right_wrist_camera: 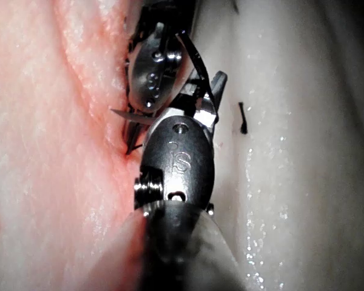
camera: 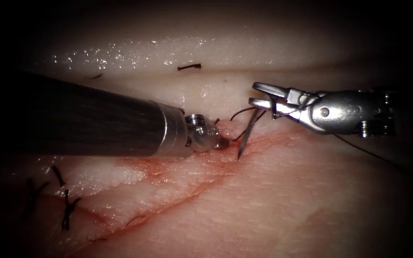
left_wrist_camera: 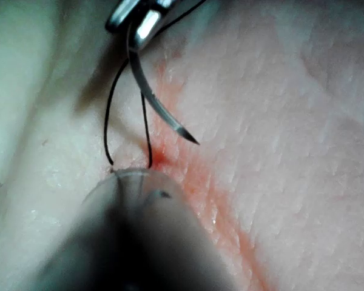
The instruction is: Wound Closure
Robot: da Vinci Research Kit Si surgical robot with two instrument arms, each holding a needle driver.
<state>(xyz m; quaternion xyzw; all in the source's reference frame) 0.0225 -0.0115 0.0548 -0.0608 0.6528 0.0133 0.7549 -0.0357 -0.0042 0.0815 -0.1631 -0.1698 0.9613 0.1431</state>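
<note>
My right tool point(camera: 254, 94) comes in from the right and is open at the curved needle point(camera: 247, 134) near its rear end. The needle hangs free above the tissue point(camera: 288, 200), its tip pointing down at the cut point(camera: 182, 191). In the left wrist view the needle point(left_wrist_camera: 155, 103) leaves the right tool point(left_wrist_camera: 133, 15) with its point in the air. Dark thread point(camera: 240, 113) loops from the needle into the tissue beside my left tool point(camera: 223, 142), whose tip presses on the cut's edge. I cannot tell what the left tool holds.
Finished dark stitches point(camera: 65, 210) cross the cut at the lower left. A short cut end of thread point(camera: 189, 67) lies on the pale tissue behind. Red fluid point(camera: 187, 167) stains the cut's edges. More thread point(camera: 374, 155) trails off under the right tool.
</note>
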